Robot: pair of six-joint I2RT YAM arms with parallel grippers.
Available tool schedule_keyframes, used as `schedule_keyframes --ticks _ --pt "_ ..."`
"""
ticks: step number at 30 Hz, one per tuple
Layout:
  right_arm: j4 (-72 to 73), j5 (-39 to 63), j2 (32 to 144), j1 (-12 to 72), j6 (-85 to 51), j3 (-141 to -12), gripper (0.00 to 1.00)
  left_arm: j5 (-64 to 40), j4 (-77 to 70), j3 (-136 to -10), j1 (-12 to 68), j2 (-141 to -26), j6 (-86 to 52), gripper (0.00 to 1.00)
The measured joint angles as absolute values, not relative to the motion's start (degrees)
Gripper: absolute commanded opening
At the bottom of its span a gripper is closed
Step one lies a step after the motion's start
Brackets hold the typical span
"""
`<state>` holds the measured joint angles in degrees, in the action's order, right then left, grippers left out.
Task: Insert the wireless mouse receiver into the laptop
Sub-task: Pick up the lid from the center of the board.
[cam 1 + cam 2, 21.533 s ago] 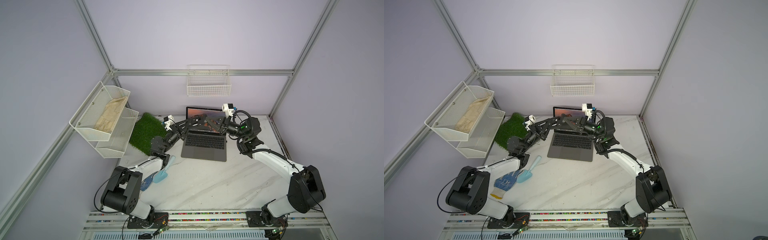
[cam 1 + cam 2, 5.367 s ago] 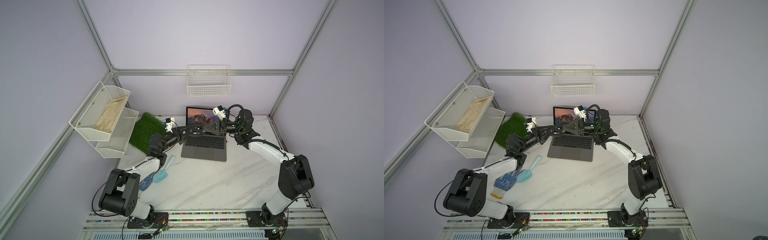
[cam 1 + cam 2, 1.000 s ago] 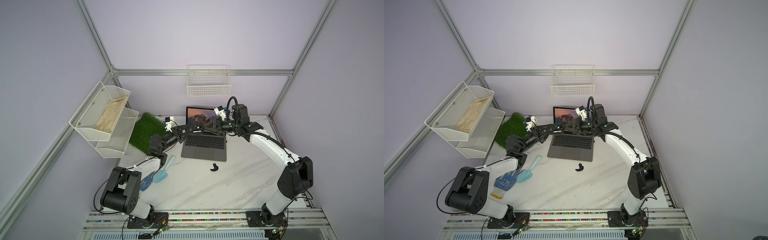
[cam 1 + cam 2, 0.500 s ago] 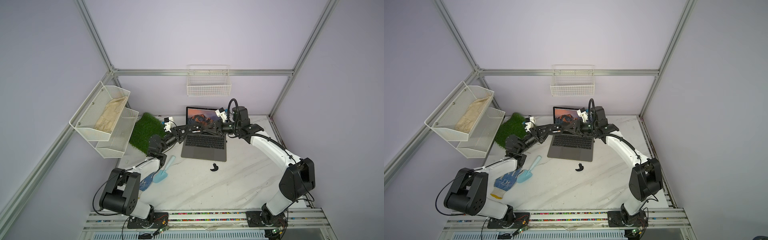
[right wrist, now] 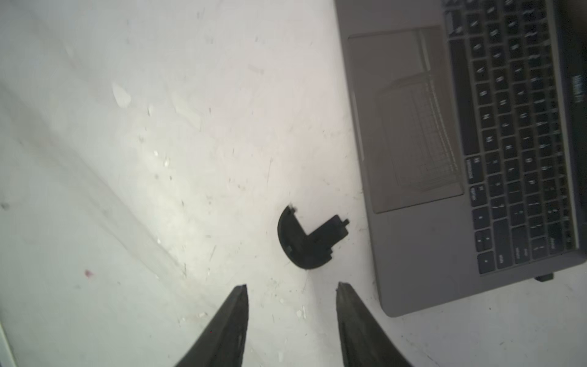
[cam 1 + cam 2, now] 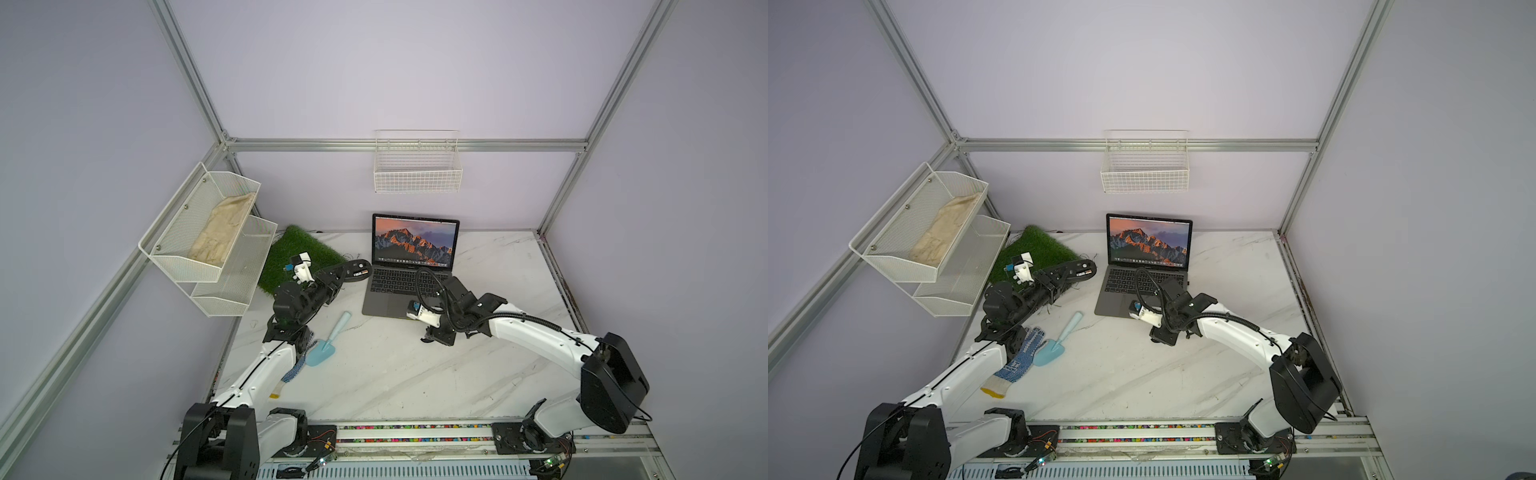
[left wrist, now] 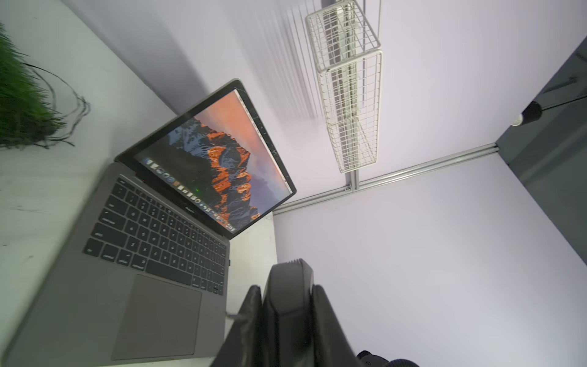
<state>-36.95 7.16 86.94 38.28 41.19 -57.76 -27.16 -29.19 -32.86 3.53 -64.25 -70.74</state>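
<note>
A white marble table [image 6: 395, 374] fills a booth with lilac walls [image 6: 415, 75] and an aluminium frame [image 6: 407, 145]. A wire basket [image 6: 417, 174] hangs on the back wall, and a two-tier mesh shelf [image 6: 183, 266] on the side wall holds a beige cloth [image 6: 222, 232]. A grass mat [image 6: 291, 249] lies in the far corner, and a blue trowel [image 6: 326, 347] and a knitted glove [image 6: 1021, 353] lie near the left arm. The open laptop [image 6: 390, 282] stands at the back, its screen lit. The receiver [image 5: 543, 277] sticks out of the laptop's right side edge as a tiny dark stub. The left gripper [image 7: 286, 289] is clamped on the black mouse [image 6: 355, 268], just beside the laptop's left side. The right gripper [image 5: 291, 286] has its jaws apart and empty, low over the table. A black half-round cover [image 5: 305, 244] lies just ahead of it. Half a second ago the right arm reached up beside the screen; now it is down in front of the laptop's near right corner. The cover and laptop have not shifted.
</note>
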Motion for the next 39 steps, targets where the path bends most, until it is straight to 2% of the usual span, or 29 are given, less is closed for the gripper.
schedule_keyframes --ticks 9,26,32,39 --pt "-34.74 4.05 90.26 39.51 55.53 -55.64 0.43 -26.61 -23.94 -32.08 -0.05 -62.65 -67.66 0.00" --pt "-25.61 -1.89 95.81 40.56 58.81 -53.34 0.34 -26.81 -21.50 -30.94 -2.52 -62.17 -66.32 0.00" --pt "-23.66 -2.09 97.27 41.41 58.63 -54.13 0.27 -26.81 -21.65 -30.57 -2.57 -61.93 -66.32 0.00" --pt "-23.20 -3.84 99.13 41.85 57.06 -55.51 0.10 -26.81 -21.41 -30.06 -2.61 -61.60 -66.32 0.00"
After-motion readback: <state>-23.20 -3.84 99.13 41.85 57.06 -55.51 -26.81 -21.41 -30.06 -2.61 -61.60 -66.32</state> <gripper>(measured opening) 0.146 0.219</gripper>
